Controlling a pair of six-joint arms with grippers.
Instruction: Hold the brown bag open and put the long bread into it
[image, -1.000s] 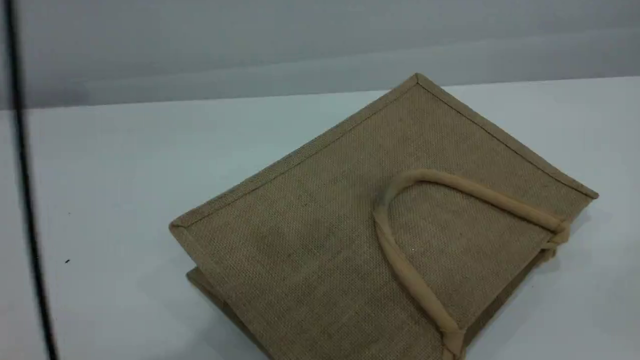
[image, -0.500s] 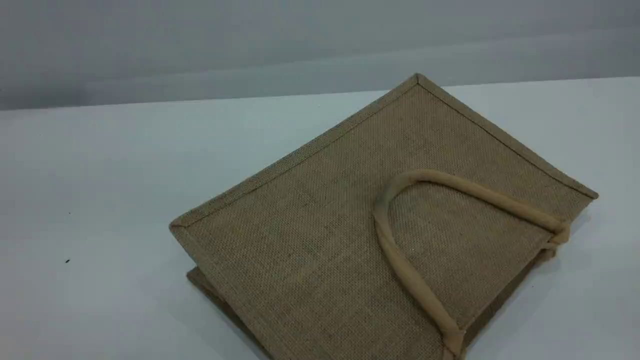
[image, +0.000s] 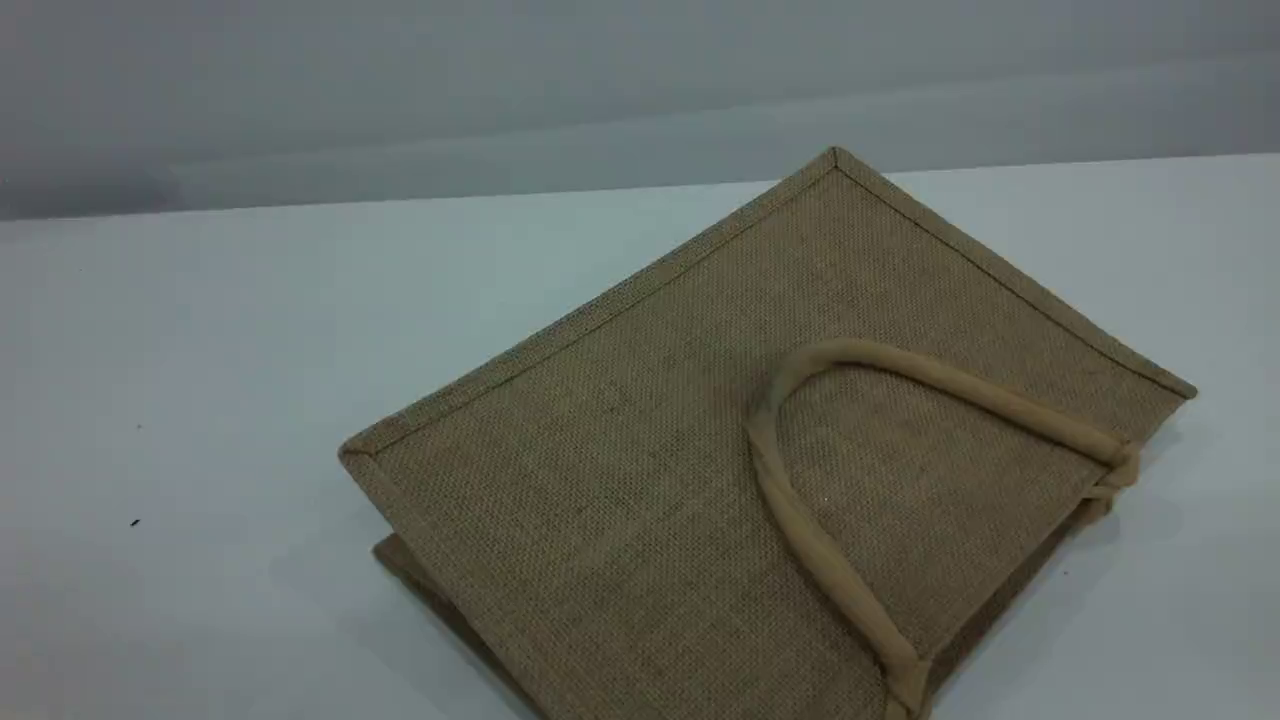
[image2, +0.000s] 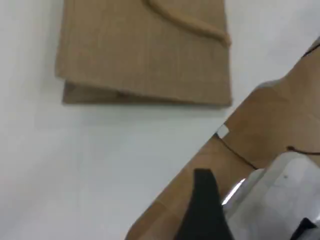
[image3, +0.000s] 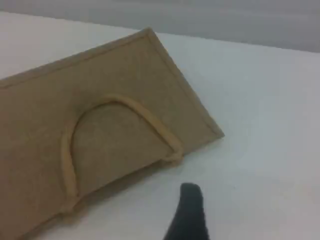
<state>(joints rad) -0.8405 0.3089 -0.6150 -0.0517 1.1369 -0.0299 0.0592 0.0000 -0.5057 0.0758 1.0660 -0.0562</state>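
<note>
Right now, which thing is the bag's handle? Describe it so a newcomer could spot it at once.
On the white table lies one flat brown bag, the only large thing there. On its top face, toward the near right edge, rests the handle: a thick beige rope loop, smooth and paler than the coarse weave under it.

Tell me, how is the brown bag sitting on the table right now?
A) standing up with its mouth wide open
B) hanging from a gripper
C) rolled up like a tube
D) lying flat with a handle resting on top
D: the brown bag lies flat on the table, its beige loop handle resting on the upper panel.
</note>
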